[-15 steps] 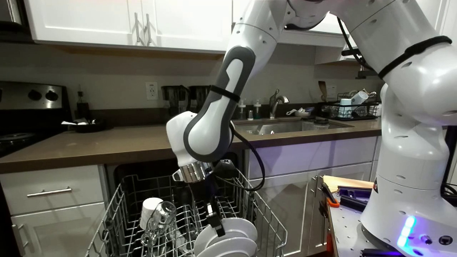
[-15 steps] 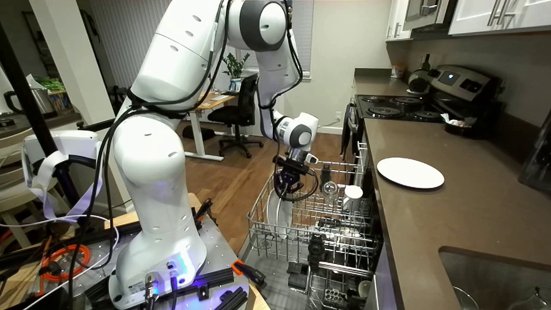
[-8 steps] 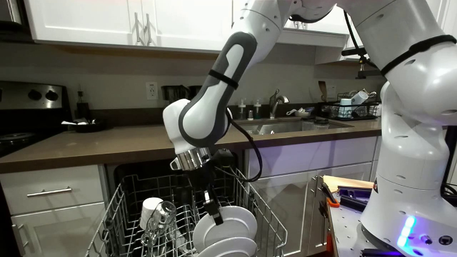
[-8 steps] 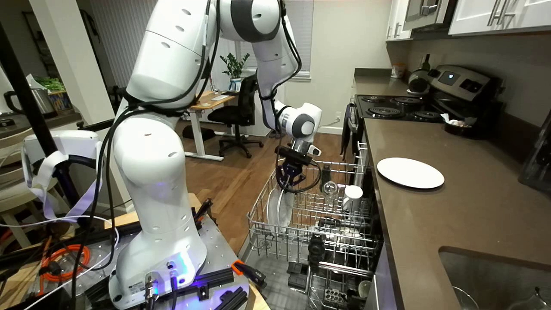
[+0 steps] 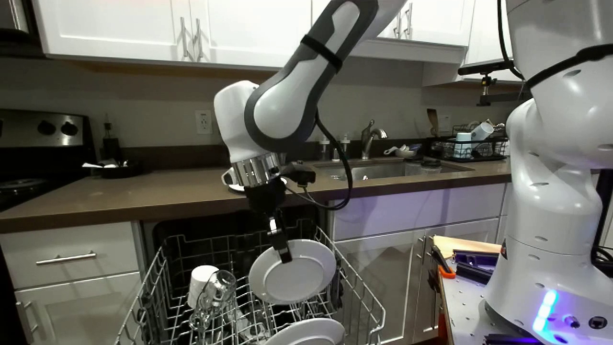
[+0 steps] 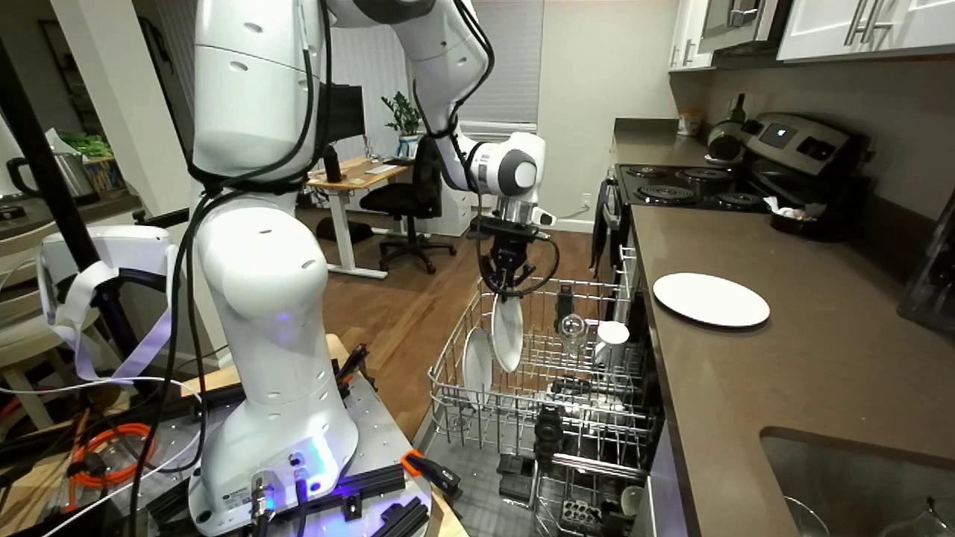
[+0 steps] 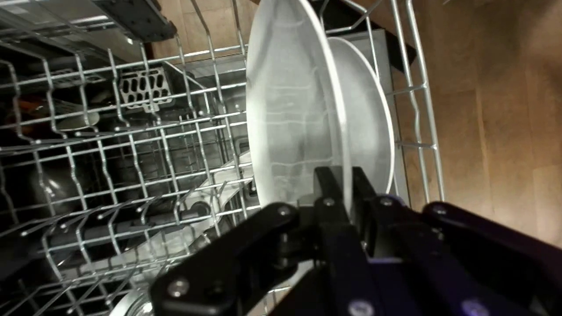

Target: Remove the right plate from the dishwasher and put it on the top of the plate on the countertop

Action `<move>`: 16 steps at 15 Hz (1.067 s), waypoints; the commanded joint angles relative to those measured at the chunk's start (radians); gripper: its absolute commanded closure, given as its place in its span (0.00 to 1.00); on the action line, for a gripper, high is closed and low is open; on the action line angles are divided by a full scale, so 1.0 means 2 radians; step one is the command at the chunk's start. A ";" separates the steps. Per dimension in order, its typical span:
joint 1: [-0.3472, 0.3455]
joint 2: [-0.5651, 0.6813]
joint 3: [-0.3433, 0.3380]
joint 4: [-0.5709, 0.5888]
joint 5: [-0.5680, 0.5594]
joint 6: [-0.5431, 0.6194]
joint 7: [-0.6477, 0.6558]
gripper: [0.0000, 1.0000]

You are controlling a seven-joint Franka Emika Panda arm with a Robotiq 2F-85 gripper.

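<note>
My jaws grip the rim of the held plate point(image 7: 292, 101), one against each face (wrist view). In both exterior views I see it hang nearly upright at the dishwasher rack point(image 7: 430, 118); whether its lower edge touches the rack, I cannot tell. Near it but apart, a second plate point(image 6: 476, 365) stands on edge in the rack. A third plate point(image 6: 711, 300) lies flat on the surface point(image 6: 821, 395), well apart from both. A white mug point(image 6: 612, 335) and a clear glass point(image 6: 573, 327) share the rack.

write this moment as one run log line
gripper: pinching held plate by rim | pose: near upright, higher than second plate | second plate: standing in rack | countertop plate: lying flat | placement: pending
</note>
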 commanded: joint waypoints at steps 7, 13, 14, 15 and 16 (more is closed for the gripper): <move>0.064 -0.083 -0.023 -0.026 -0.200 -0.011 0.189 0.91; 0.065 -0.065 -0.019 -0.018 -0.265 -0.001 0.243 0.89; 0.066 -0.065 -0.019 -0.018 -0.265 -0.001 0.244 0.89; 0.066 -0.065 -0.019 -0.018 -0.265 -0.001 0.244 0.89; 0.066 -0.065 -0.019 -0.018 -0.265 -0.001 0.244 0.89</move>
